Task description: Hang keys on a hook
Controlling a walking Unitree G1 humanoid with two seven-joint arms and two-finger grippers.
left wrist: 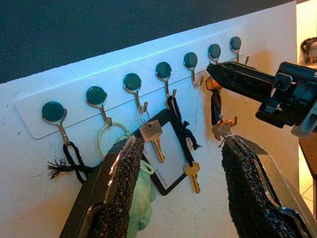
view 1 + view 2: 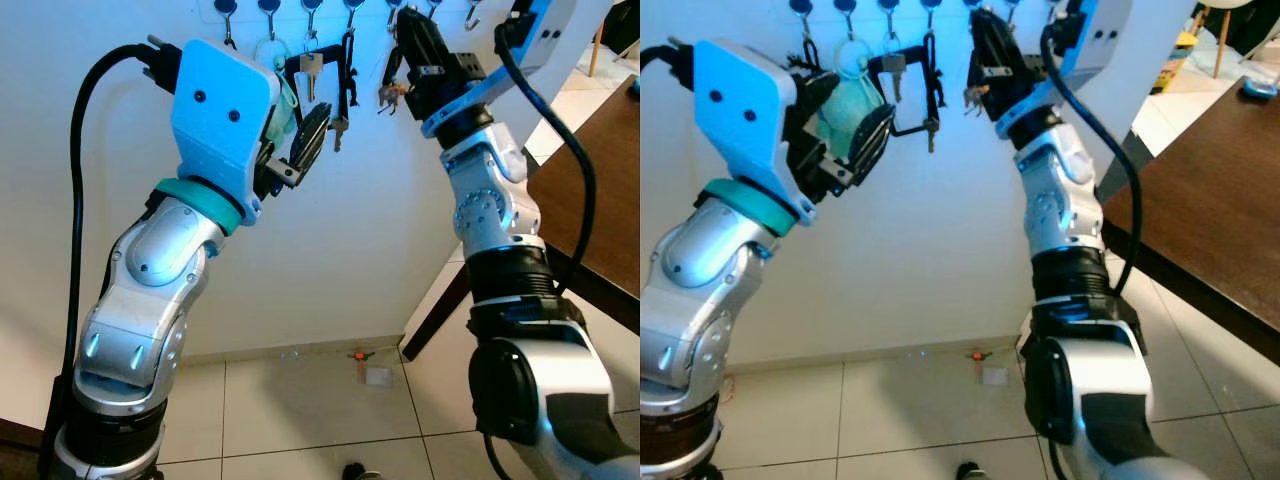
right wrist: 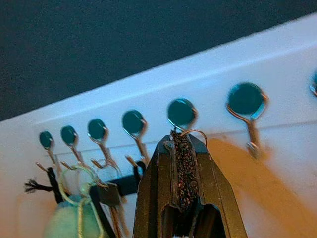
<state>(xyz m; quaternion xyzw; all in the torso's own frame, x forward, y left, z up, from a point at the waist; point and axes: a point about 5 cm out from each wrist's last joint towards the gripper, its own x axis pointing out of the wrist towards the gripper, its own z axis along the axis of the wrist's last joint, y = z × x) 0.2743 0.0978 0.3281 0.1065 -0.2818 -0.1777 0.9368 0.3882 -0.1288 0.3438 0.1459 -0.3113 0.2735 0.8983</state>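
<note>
The right gripper (image 3: 184, 148) has its fingers clenched on a key ring (image 3: 194, 133) at a hook (image 3: 181, 115) on the wall rack (image 1: 114, 82). At its nine o'clock, the left gripper (image 1: 181, 168) hovers released near hanging keys (image 1: 153, 139).

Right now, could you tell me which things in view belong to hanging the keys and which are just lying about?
Part of the job:
- right gripper, shut on a key ring at a hook
- hook rack
- keys with trinket below the right gripper

Just about:
- left gripper, open, holding nothing
- green plush keychain
- dark table
- small item on floor
</note>
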